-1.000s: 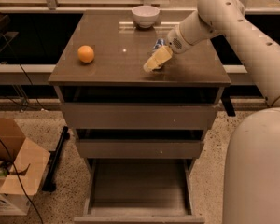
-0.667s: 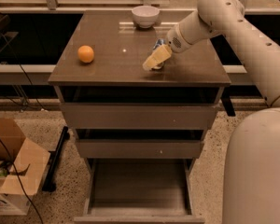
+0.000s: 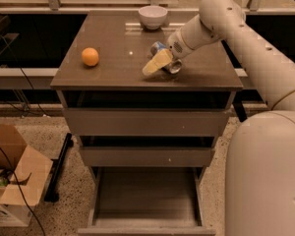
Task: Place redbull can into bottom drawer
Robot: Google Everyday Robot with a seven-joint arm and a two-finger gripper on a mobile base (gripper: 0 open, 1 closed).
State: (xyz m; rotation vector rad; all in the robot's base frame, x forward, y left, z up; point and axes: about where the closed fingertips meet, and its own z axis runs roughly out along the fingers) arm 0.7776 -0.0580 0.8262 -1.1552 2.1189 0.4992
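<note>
The redbull can (image 3: 159,47) is seen on the cabinet top (image 3: 113,75), toward its right half and a short way from the front edge. It appears to be tipped off the upright, with its long axis running diagonally from back-left to front-right. A blue-and-silver portion shows at the back-left, and what looks like a round silver end is turned toward the front-right. Whether it rests flat on the surface or is raised off it cannot be told. The gripper (image 3: 155,65) is placed right at the can, having been brought in from the right on the white arm (image 3: 246,43). Its pale yellow part is laid across the front of the can's middle, slanting down to the left, so that only the can's two ends are left visible. Whether the gripper is clamped on the can cannot be told. An orange (image 3: 90,56) is set on the left of the top, well apart from the can, and a white bowl (image 3: 153,16) at the back edge. The bottom drawer (image 3: 145,200) is pulled out, and a cardboard box (image 3: 10,181) is seen on the floor at the left.
</note>
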